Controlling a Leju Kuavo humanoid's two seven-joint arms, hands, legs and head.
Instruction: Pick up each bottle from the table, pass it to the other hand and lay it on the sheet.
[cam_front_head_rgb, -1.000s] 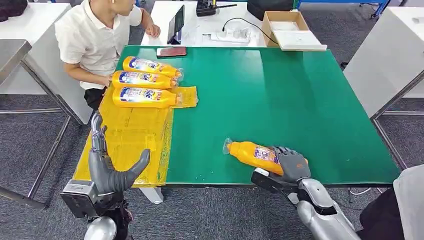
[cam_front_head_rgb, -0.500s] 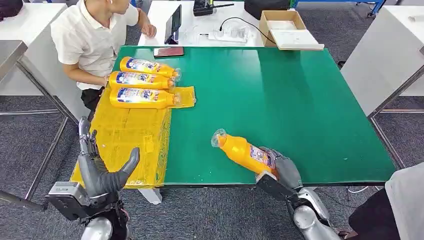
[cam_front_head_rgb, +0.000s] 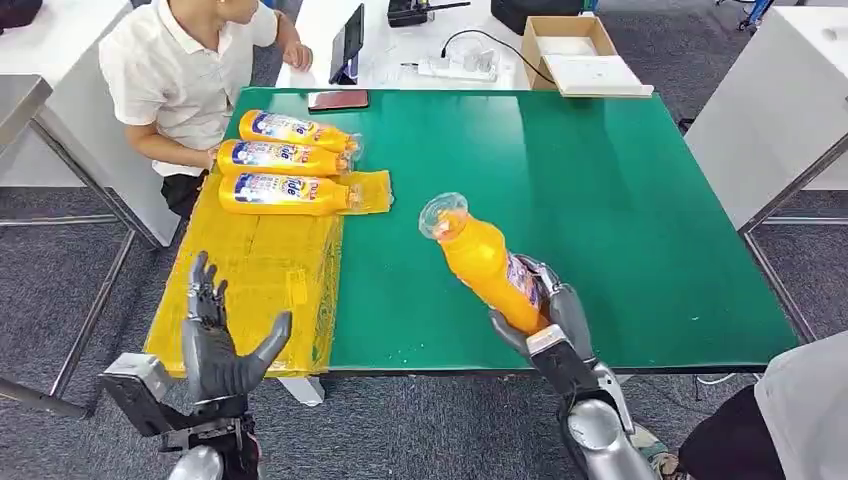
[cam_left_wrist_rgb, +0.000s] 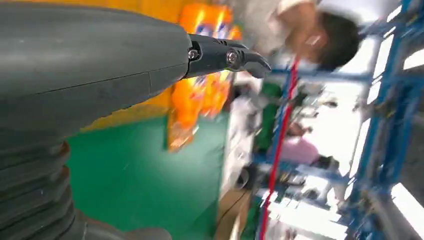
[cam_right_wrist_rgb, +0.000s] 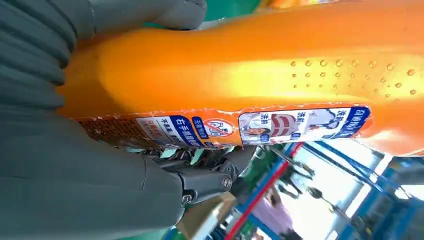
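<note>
We are gripping the orange bottle (cam_front_head_rgb: 487, 266) by its base in our right hand (cam_front_head_rgb: 545, 318), cap tilted over the green table (cam_front_head_rgb: 620, 180), offering it toward our empty, spread left hand (cam_front_head_rgb: 220, 345) beside the yellow sheet (cam_front_head_rgb: 250, 270).

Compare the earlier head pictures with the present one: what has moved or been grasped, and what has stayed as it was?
The right hand has raised the orange bottle off the green table; it lay flat before and now tilts cap-up. The left hand, open and holding nothing, has shifted slightly by the yellow sheet. Unchanged: three bottles lying on the sheet, and the seated person.
</note>
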